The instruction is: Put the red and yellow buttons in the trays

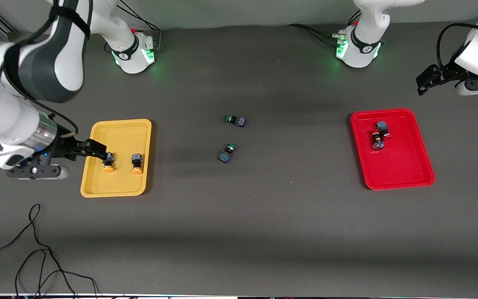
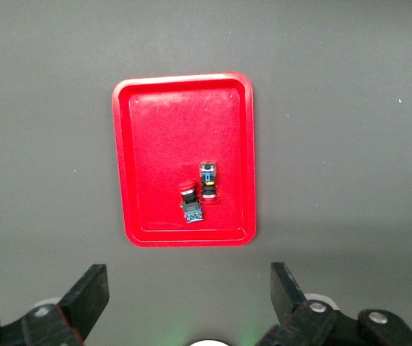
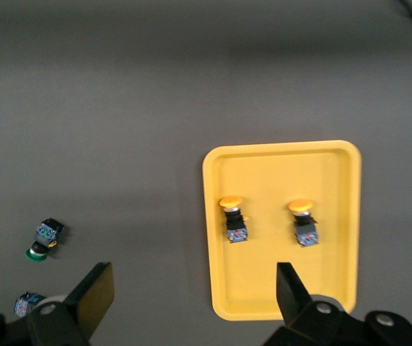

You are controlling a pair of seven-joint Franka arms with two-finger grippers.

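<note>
Yellow tray holds both yellow buttons; front view shows right gripper fingers, wrist shows them spread, empty; left gripper likewise.

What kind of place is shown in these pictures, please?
Probably a robotics lab bench: two arms mounted on a dark table, loose cables on it, and sorting props, a yellow tray and a red tray holding small buttons.

Right tool raised, fingers spread wide. Left tool raised, fingers spread wide, arm waiting.
</note>
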